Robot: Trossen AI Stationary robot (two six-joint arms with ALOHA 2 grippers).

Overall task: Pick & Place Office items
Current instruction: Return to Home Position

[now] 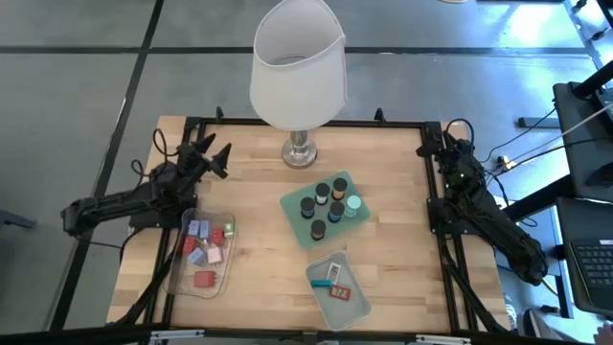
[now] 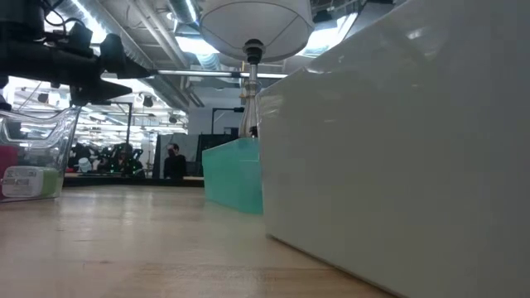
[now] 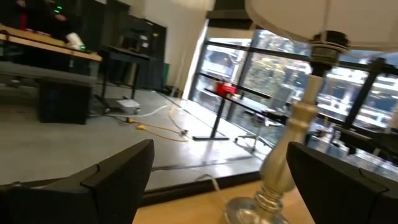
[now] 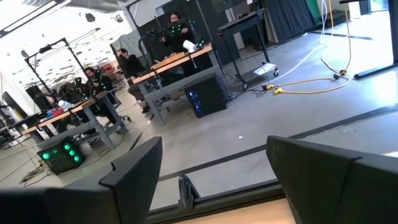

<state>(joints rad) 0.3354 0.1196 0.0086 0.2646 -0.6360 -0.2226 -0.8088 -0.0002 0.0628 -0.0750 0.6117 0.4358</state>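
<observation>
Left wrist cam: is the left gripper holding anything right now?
No: in the left wrist view the left gripper is open with nothing between its jaws, and the lamp stands farther off.

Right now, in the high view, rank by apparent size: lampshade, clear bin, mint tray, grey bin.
1. Lampshade, though nearest the camera, so unsure.
2. Clear bin and mint tray look alike.
3. Grey bin, smallest.

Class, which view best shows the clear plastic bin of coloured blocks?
The high view: the clear plastic bin and its blocks show whole from above. The low view catches only a part; neither wrist view shows it.
</observation>
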